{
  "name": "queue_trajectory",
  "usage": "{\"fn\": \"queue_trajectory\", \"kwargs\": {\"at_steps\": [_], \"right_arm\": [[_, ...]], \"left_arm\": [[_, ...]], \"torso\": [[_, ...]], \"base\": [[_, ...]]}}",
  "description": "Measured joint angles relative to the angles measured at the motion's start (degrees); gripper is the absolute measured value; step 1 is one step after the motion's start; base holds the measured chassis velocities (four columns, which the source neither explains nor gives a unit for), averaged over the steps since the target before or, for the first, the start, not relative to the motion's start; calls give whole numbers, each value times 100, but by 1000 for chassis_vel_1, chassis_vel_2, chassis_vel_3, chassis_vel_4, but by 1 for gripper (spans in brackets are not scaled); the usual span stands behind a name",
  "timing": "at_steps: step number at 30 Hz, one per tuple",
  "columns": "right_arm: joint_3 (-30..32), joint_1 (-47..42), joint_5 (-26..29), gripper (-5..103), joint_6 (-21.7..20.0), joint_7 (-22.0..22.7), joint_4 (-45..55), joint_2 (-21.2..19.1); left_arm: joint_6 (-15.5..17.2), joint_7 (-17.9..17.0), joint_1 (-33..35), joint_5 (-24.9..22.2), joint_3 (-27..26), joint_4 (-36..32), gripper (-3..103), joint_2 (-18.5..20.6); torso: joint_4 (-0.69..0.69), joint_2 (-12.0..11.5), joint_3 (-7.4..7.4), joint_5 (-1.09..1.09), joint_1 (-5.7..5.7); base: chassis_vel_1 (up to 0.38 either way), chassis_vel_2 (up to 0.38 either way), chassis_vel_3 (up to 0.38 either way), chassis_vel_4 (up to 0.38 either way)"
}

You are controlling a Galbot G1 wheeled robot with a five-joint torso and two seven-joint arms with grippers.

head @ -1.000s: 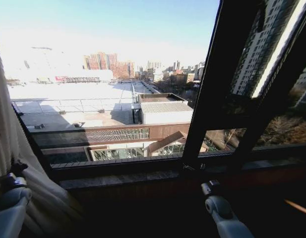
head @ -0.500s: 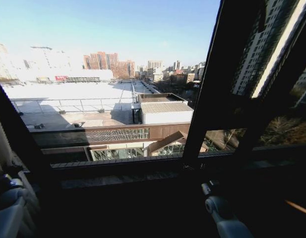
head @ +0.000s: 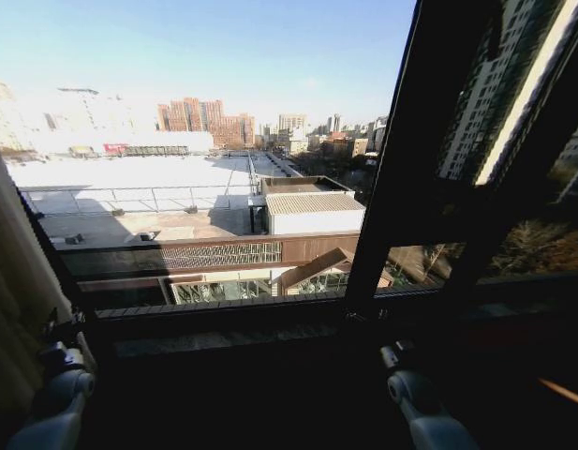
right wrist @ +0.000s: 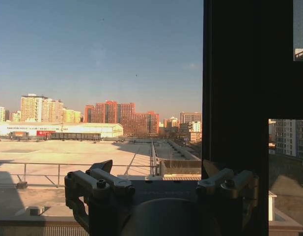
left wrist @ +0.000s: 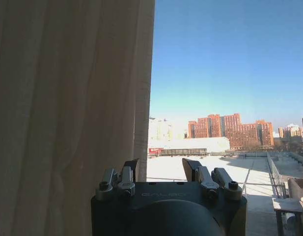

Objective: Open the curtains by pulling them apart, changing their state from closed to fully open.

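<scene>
One panel of the curtains (head: 9,281), cream and pleated, is gathered at the far left of the window in the head view. In the left wrist view the same curtain (left wrist: 68,98) hangs beside the glass, its edge just behind one finger. My left gripper (head: 62,359) (left wrist: 161,167) sits low next to the fabric, open, with nothing between its fingers. Low at centre-right, just above the sill, my right gripper (head: 396,356) (right wrist: 158,172) is open and empty, facing the glass.
A wide pane (head: 223,141) shows rooftops and sky. A thick dark window post (head: 410,169) (right wrist: 234,98) stands right of centre, with a second pane beyond it. A dark stone sill (head: 232,333) runs across below the glass.
The curtain that bulged over the lower left has drawn back to the far left edge. My left gripper has come off the fabric and shifted slightly right. The right arm has not moved.
</scene>
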Motion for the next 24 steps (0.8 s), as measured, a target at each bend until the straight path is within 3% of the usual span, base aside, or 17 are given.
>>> {"fn": "queue_trajectory", "kwargs": {"at_steps": [3,4,7,8,9,13,24], "right_arm": [[0,0,0,100,0,0,0,0],[0,0,0,100,0,0,0,0],[0,0,0,100,0,0,0,0],[0,0,0,100,0,0,0,0],[0,0,0,100,0,0,0,0],[0,0,0,100,0,0,0,0],[0,0,0,100,0,0,0,0]], "left_arm": [[-8,868,476,-468,127,-793,65,-278],[-8,868,476,-468,127,-793,65,-278],[304,1694,787,-933,180,-1377,81,-568],[382,1835,835,-992,193,-1469,81,-645],[382,1835,835,-992,193,-1469,81,-645],[586,2137,943,-942,205,-1652,99,-907],[328,2084,1010,-600,296,-1614,100,-1028]], "torso": [[0,0,0,0,0],[0,0,0,0,0],[0,0,0,-1,0],[1,0,0,0,0],[1,0,0,0,0],[0,0,0,-1,0],[1,0,0,-3,1]], "base": [[0,0,0,0],[0,0,0,0],[0,0,0,0],[0,0,0,0],[0,0,0,0],[0,0,0,0],[0,0,0,0]]}}
